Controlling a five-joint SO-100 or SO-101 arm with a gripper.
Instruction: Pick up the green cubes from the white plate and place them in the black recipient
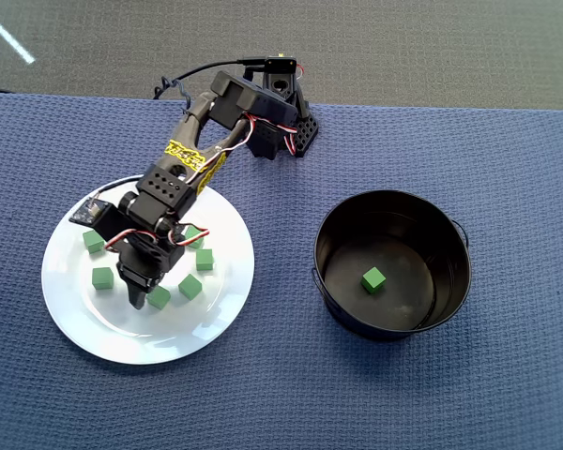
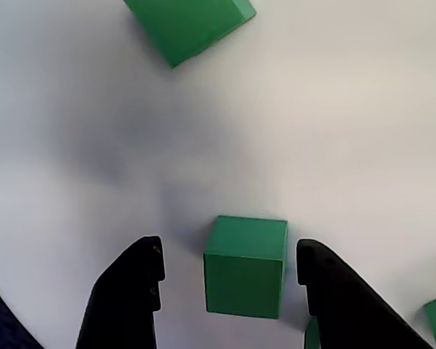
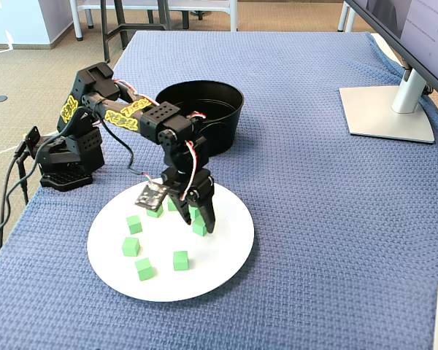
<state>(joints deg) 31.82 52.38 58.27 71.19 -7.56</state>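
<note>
A robot arm reaches down over a white plate (image 1: pixel 84 323) on a blue-covered tabletop (image 1: pixel 507 375). Its tool (image 2: pixel 229 273) is spread open, fingers on either side of one green cube (image 2: pixel 245 265), neither visibly touching it. The cube lies flat, edges turned slightly off the fingers' line. More green cubes (image 3: pixel 131 246) lie scattered on the plate. Well apart stands a black pot (image 1: pixel 391 264) holding a single cube (image 1: pixel 373 278).
</note>
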